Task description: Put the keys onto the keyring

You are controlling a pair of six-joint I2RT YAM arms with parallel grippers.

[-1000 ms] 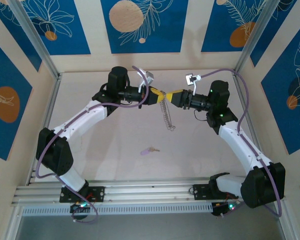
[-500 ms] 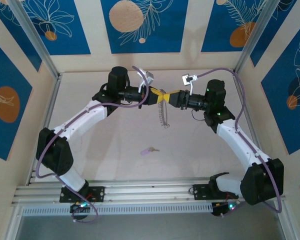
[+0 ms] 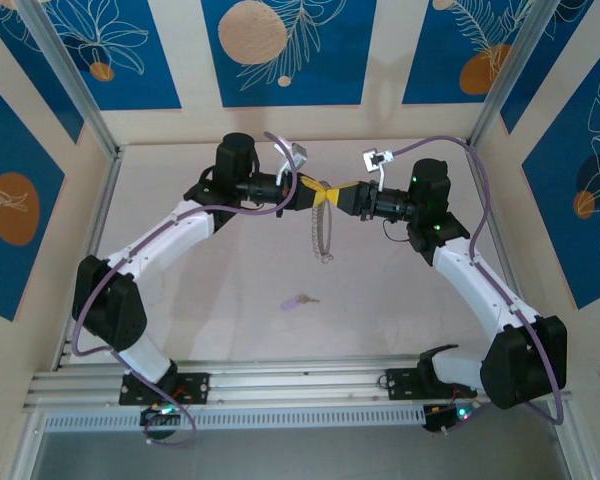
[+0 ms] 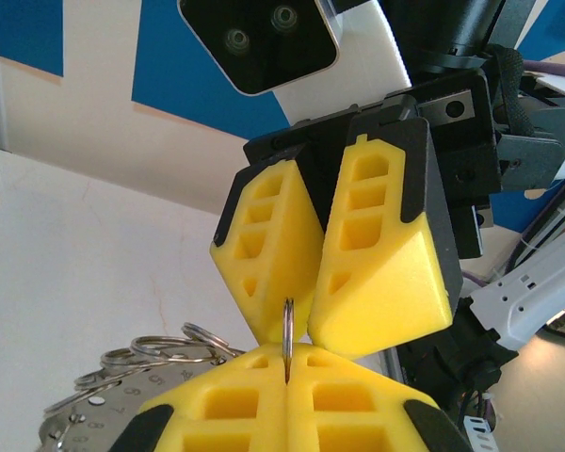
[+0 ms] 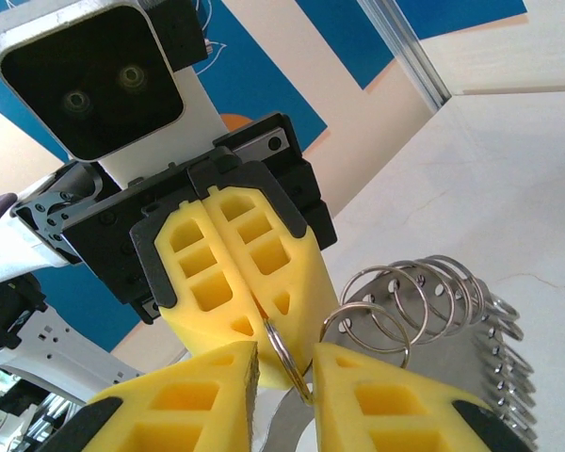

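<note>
Two arms meet at 12 o'clock on the table (image 3: 210, 290), sharing one piece of wire. The left gripper (image 4: 288, 363) is clamped tight on a thin loop (image 5: 284, 344) of the keyring (image 3: 323, 235). The right gripper (image 5: 284, 363) stands narrow around that same loop, a slim gap showing on either side of the wire.

From above, the keyring hangs off the joined fingertips, clear of the table. It is seen nearly edge-on, its long axis running 12 to 6 with the free end toward 6 o'clock. The key (image 3: 300, 300) lies flat on the table at about 7 o'clock from the keyring's lower end, near it but apart. Its long axis runs 9 to 3, lilac head toward 9 and blade toward 3.

The likely danger is the handover. The wire is thin and the pads are soft and blunt, so an off-centre squeeze from the right could twist the loop out of the left's hold and drop the keyring. A pull from both sides could also bend the loop or set the hanging ring swinging. With both grippers busy at the loop, neither is free for the key, which is not yet threaded.
</note>
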